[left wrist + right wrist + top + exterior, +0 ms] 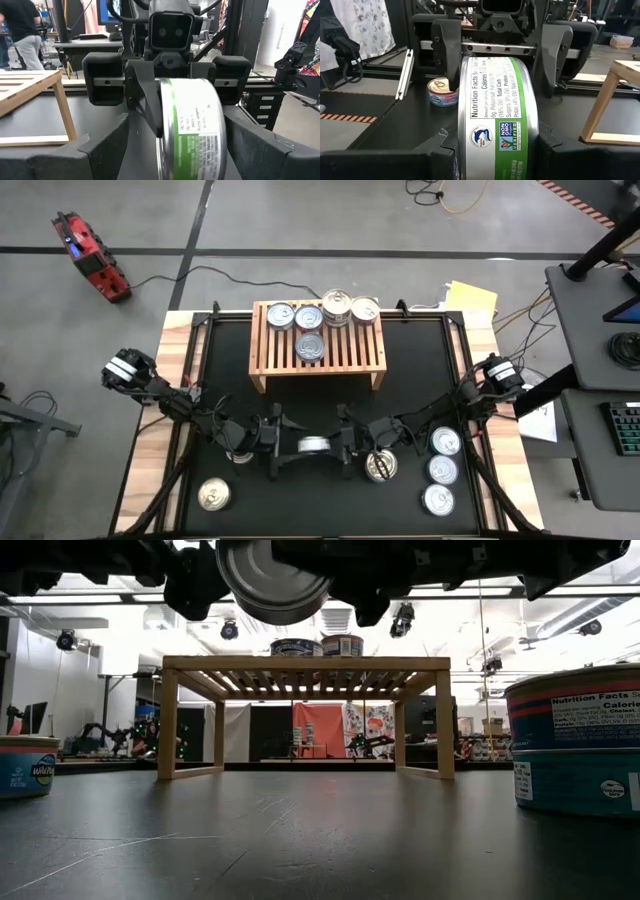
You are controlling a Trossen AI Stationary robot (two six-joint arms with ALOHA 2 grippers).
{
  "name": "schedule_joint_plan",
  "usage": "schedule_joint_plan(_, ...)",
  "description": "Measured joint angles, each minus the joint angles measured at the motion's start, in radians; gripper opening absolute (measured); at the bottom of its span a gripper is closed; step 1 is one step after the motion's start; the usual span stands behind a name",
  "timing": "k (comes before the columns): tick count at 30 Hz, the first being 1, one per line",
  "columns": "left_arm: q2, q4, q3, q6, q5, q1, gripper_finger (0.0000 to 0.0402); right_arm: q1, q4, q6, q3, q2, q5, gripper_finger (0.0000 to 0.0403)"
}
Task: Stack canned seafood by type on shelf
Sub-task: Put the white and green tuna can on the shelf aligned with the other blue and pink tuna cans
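Note:
A flat tin (313, 445) with a green and white label (497, 115) hangs on edge above the middle of the table, one flat end (275, 580) facing the near edge. My right gripper (335, 445) is shut on it. My left gripper (292, 445) is open, pointing level from the left, its fingers (105, 145) wide apart on either side of the tin and not touching it. The wooden shelf (270, 360) stands at the far middle with several tins (309, 317) on its slatted top; one pile (337, 305) is higher. My right gripper pinches the tin across its two flat ends, one finger (145, 105) on the flat end (162, 122) and the other hidden behind the tin. The fingers come level from the table's right. The tin stands on edge, lifted clear of the table.
Three tins (441, 470) lie in a row at the near right, the nearest on top of another tin, one (381, 466) under the right arm, one (240, 455) under the left arm, and one (214, 496) at the near left. Bare black mat (318, 405) lies between the arms and the shelf.

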Motion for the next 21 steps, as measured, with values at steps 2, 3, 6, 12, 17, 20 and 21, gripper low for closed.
schedule_joint_plan(2, 0.000, -0.001, -0.002, -0.002, 0.000, 0.000, 0.0296, 0.004, 0.001, -0.010, 0.000, 0.000, 0.000, 0.0123)
schedule_joint_plan(3, 0.000, -0.001, -0.005, -0.007, 0.000, 0.000, 0.0296, 0.004, 0.000, -0.015, 0.000, 0.000, 0.000, 0.0123)
schedule_joint_plan(6, 0.000, -0.002, -0.008, -0.026, 0.000, 0.000, 0.0296, 0.006, 0.001, -0.024, 0.000, 0.000, 0.000, 0.0123)
schedule_joint_plan(12, 0.056, 0.026, 0.009, -0.024, 0.000, 0.000, 0.0296, 0.006, 0.002, -0.028, 0.000, 0.000, 0.000, 0.0123)
schedule_joint_plan(17, 0.108, 0.050, 0.038, 0.008, 0.000, 0.001, 0.0296, 0.010, 0.001, -0.025, 0.000, 0.000, 0.001, 0.0123)
schedule_joint_plan(20, 0.122, 0.048, 0.046, 0.021, -0.001, 0.001, 0.0291, 0.013, 0.000, -0.027, 0.000, 0.000, 0.000, 0.0123)
schedule_joint_plan(21, 0.123, 0.048, 0.046, 0.022, -0.001, 0.001, 0.0288, 0.013, 0.000, -0.027, 0.000, 0.000, 0.000, 0.0123)
